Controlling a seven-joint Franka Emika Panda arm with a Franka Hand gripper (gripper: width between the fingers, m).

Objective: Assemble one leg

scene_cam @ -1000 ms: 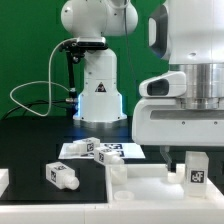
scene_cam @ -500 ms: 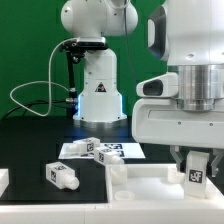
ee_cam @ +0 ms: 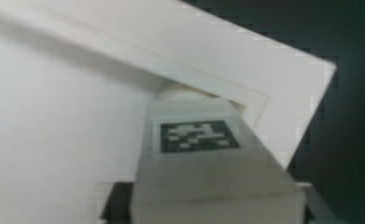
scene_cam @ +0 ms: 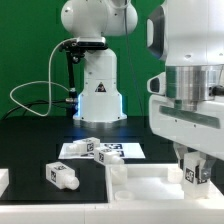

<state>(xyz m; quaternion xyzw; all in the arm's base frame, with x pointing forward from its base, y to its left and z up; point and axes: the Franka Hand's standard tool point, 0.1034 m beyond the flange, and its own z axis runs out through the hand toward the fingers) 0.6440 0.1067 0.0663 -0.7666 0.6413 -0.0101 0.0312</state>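
Observation:
My gripper is shut on a leg, a chunky white peg with a black-and-white tag, and holds it upright over the near right corner of the large white panel. In the wrist view the leg fills the middle, and its far end sits at the raised rim corner of the panel. My dark fingers press on both sides of it. Whether the leg's end touches the panel I cannot tell.
Another leg lies on the black table at the exterior view's left. A third leg lies on the marker board behind the panel. The robot base stands at the back, and a white block sits at the left edge.
The hand has turned about its own axis while holding the leg. The leg has stayed at the panel's corner.

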